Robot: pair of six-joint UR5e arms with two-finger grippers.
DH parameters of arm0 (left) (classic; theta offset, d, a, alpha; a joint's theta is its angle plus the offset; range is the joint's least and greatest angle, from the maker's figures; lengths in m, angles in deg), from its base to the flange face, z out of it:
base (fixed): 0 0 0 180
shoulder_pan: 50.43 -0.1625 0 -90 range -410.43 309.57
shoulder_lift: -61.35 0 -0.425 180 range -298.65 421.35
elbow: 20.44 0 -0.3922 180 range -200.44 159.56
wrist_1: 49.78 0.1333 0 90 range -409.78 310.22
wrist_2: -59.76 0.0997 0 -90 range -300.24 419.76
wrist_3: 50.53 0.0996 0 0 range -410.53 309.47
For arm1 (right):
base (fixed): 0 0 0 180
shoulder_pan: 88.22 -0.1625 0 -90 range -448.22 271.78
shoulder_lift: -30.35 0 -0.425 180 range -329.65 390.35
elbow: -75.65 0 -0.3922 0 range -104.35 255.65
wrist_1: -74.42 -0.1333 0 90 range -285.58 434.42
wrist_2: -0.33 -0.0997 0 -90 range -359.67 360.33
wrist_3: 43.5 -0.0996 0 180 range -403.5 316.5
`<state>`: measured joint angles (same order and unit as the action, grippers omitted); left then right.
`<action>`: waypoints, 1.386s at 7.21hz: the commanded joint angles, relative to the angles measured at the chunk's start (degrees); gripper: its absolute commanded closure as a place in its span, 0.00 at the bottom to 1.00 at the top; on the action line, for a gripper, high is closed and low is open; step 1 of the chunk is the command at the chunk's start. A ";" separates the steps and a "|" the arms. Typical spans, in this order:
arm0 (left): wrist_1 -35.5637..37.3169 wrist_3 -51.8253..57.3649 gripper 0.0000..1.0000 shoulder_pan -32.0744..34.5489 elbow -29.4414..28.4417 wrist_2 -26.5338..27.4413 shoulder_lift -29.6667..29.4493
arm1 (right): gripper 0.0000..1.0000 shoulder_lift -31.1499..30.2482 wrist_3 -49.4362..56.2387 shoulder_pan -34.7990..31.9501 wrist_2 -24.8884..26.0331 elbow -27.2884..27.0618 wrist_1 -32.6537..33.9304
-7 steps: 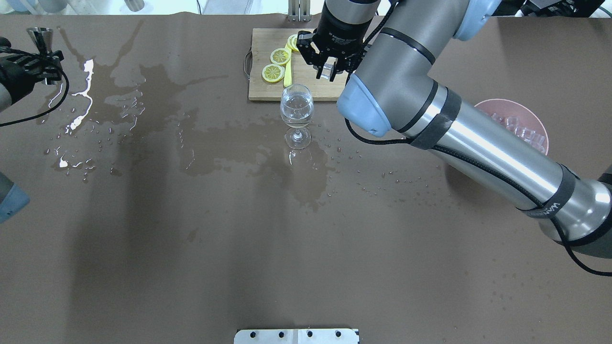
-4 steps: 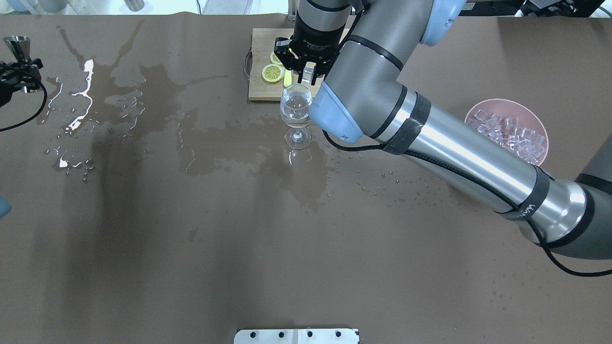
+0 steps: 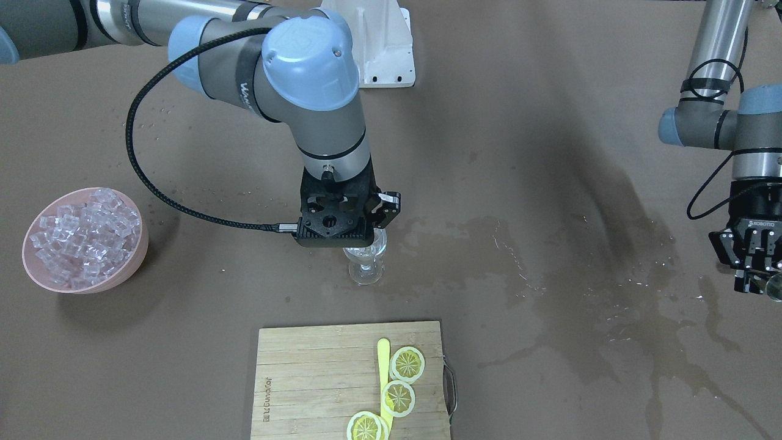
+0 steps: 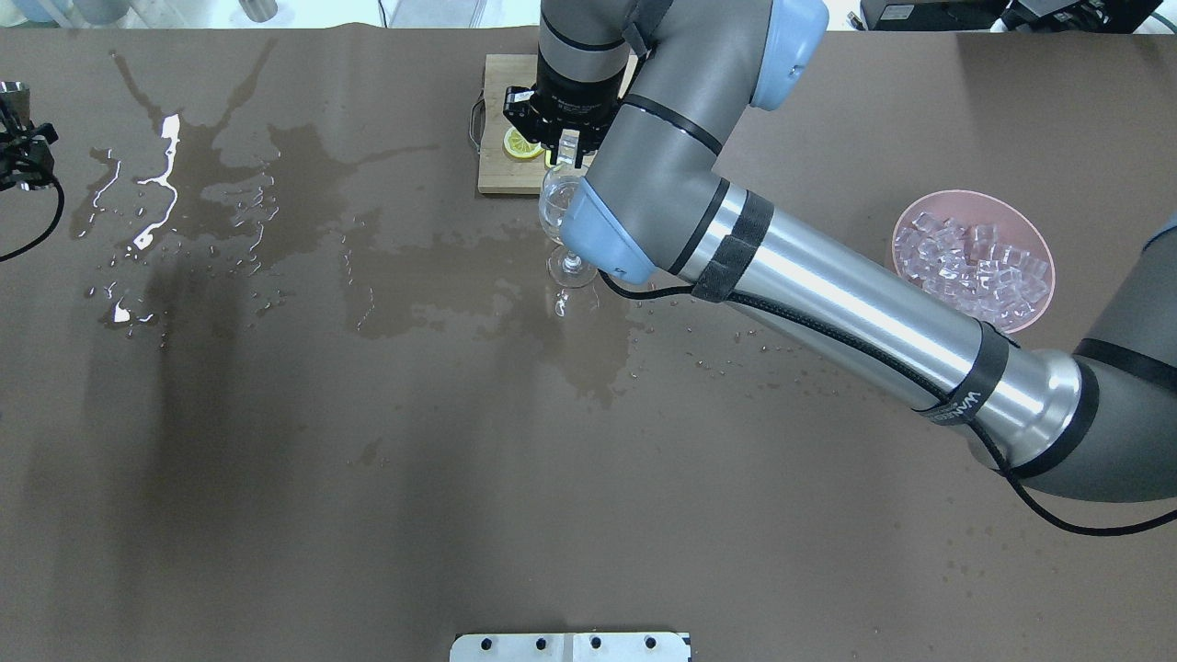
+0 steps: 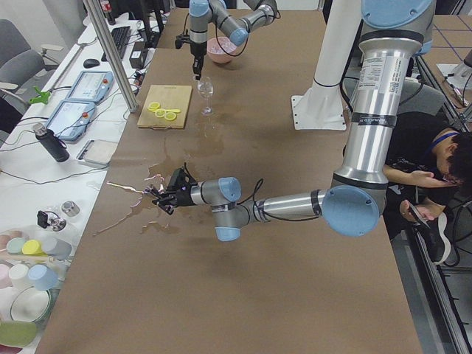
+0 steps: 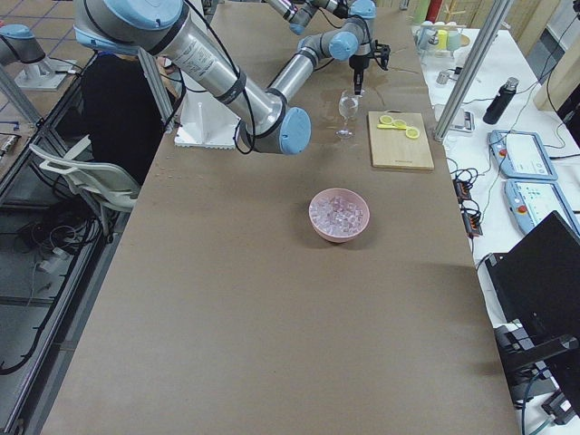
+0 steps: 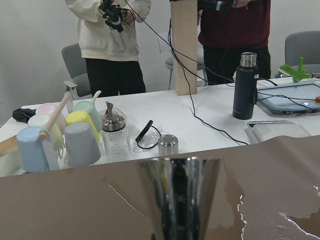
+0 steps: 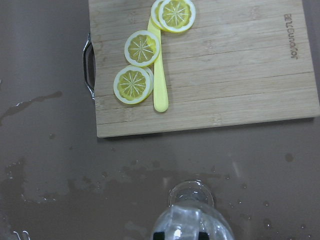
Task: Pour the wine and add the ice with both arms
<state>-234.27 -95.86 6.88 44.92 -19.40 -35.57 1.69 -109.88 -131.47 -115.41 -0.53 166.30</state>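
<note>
The right tool (image 4: 568,154) is nearly closed on one clear, glossy ice cube (image 4: 568,142), held just above the stemmed wine glass (image 4: 570,268). The remaining ice (image 4: 975,262) is heaped in a round pink bowl (image 4: 975,196) on the wet brown table (image 4: 368,506). A conical steel jigger (image 7: 177,195) is gripped by the left tool (image 3: 752,275).

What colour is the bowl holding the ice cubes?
The round bowl is pale pink, clearest in the exterior front-facing view.

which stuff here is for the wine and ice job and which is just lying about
In use: wine glass, ice cube in right gripper, bowl of ice, measuring cup in left gripper.
Lying about: cutting board, lemon slices, puddles.
</note>
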 commanded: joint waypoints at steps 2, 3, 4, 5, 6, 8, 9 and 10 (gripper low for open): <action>-0.87 -1.08 0.70 -0.53 -1.20 3.31 -0.45 | 1.00 0.63 -0.51 0.01 -0.27 -0.27 -0.21; -0.96 -1.25 0.69 -0.53 -1.29 3.49 -0.63 | 1.00 0.54 -0.42 -0.08 -0.62 -0.54 -0.12; -0.96 -1.60 0.68 -0.53 -1.64 4.10 -0.72 | 1.00 0.37 -0.42 -0.77 -1.58 -2.02 0.49; -2.79 -2.13 0.66 -0.71 -3.12 5.67 -0.98 | 1.00 -0.33 -0.42 -1.56 -2.20 -3.17 0.49; -3.42 -2.39 0.66 -0.80 -4.09 6.12 -1.16 | 1.00 -1.55 -0.33 -1.57 -2.20 -3.53 0.15; -3.51 -3.18 0.76 -1.50 -4.19 7.44 -1.16 | 1.00 -2.71 -0.50 -1.14 -1.76 -3.79 -0.21; -3.51 -4.41 0.82 -1.85 -4.19 7.53 -1.16 | 1.00 -3.06 -1.55 -0.78 -1.76 -4.23 -0.21; -3.51 -4.42 0.82 -2.20 -4.19 7.62 -1.16 | 1.00 -3.06 -2.17 -0.52 -1.76 -4.58 -0.21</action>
<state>-237.75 -99.78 5.12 40.77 -11.97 -36.73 -1.17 -111.22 -132.35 -117.19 -4.67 166.11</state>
